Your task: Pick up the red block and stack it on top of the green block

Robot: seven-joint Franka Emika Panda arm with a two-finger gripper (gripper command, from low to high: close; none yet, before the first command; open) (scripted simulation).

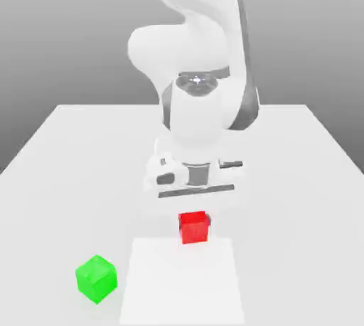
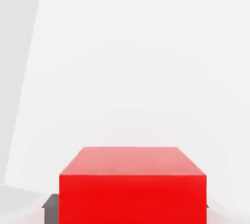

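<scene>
The red block sits near the table's front, directly under the arm's hand. My gripper has come down over it, and the block lies between the fingers. In the hand view the red block is very close, with a dark fingertip at each of its lower corners, and the gripper is still open around it. The green block stands on the table towards the exterior view's left, nearer the front edge and well apart from the red one.
The white table stretches out on all sides of the arm. A brighter rectangular patch lies on its surface in front of the red block. The arm's bulky white body rises behind the hand.
</scene>
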